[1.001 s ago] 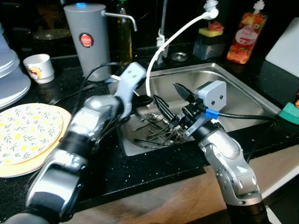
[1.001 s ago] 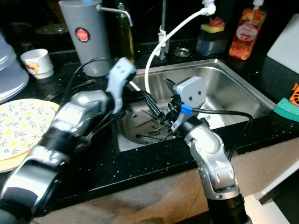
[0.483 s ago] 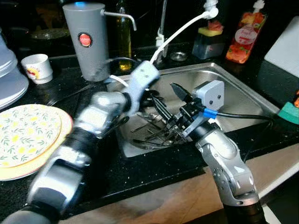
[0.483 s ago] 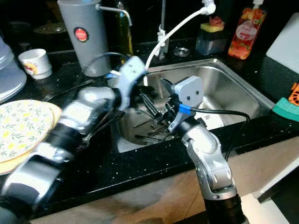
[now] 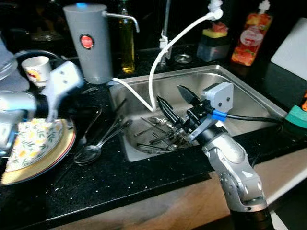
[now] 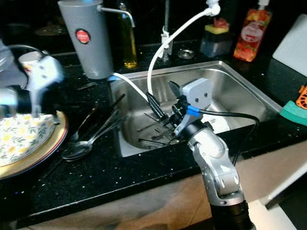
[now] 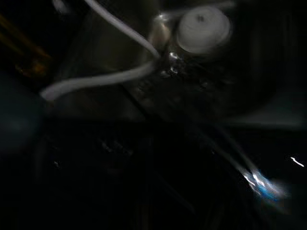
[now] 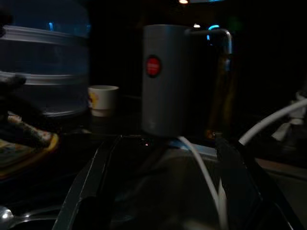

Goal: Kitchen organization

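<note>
Steel sink [image 5: 249, 98] at frame centre, cutlery [image 5: 156, 136] heaped on its floor. Right gripper [image 5: 173, 103] above that heap, fingers spread, empty. Left gripper [image 5: 57, 103] blurred at left over patterned plate [image 5: 36, 160]; grip not discernible. Spoons [image 5: 96, 146] on black speckled counter [image 5: 144, 177] between plate and sink. Grey dispenser [image 5: 88, 40] at upper left.

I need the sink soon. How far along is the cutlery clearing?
Done: spoons lie on the counter left of the sink. In hand: the open right tool hangs over the cutlery in the sink; the left arm is over the plates. Left: that pile.
</note>
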`<state>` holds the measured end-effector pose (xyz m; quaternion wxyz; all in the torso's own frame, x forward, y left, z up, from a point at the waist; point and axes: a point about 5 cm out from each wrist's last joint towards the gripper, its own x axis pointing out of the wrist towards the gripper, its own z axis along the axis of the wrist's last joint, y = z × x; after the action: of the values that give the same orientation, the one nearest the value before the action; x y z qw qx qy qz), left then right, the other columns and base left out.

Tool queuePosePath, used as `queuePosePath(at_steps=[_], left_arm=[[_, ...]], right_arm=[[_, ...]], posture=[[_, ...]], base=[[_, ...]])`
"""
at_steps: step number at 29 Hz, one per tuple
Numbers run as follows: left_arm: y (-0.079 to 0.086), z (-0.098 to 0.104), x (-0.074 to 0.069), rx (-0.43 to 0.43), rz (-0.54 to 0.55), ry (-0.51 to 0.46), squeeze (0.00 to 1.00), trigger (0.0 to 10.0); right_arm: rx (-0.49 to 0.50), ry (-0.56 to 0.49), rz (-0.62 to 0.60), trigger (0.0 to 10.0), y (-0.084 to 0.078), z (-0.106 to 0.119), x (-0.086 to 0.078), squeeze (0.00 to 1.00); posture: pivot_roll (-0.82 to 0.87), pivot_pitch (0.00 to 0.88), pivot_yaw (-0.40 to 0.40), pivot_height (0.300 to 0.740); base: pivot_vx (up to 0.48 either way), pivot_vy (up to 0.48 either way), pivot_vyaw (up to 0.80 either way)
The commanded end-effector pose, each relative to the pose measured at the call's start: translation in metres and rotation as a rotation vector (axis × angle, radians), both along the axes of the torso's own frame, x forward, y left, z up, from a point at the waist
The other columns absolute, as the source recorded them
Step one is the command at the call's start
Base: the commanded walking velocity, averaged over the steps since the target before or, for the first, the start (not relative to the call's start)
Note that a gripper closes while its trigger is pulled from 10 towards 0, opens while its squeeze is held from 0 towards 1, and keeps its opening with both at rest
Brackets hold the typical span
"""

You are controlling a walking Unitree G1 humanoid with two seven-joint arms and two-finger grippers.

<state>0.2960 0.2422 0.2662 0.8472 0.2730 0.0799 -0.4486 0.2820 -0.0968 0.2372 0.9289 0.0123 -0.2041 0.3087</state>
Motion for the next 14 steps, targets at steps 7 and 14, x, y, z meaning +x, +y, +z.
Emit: queuePosePath(at_steps=[7, 14], left_arm=[[0.004, -0.008, -0.045, 0.071, -0.192, 0.156, 0.0, 10.0], [-0.001, -0.008, -0.055, 0.069, -0.233, 0.171, 0.0, 10.0]], right_arm=[[-0.011, 0.02, 0.019, 10.0, -0.002, -0.002, 0.002, 0.0], [-0.011, 0.026, 0.028, 10.0, 0.001, -0.004, 0.003, 0.0]], posture=[[0.15, 0.029, 0.007, 0.74], [0.15, 0.027, 0.006, 0.74]], base=[[0.0, 0.0, 0.0], [0.0, 0.0, 0.0]])
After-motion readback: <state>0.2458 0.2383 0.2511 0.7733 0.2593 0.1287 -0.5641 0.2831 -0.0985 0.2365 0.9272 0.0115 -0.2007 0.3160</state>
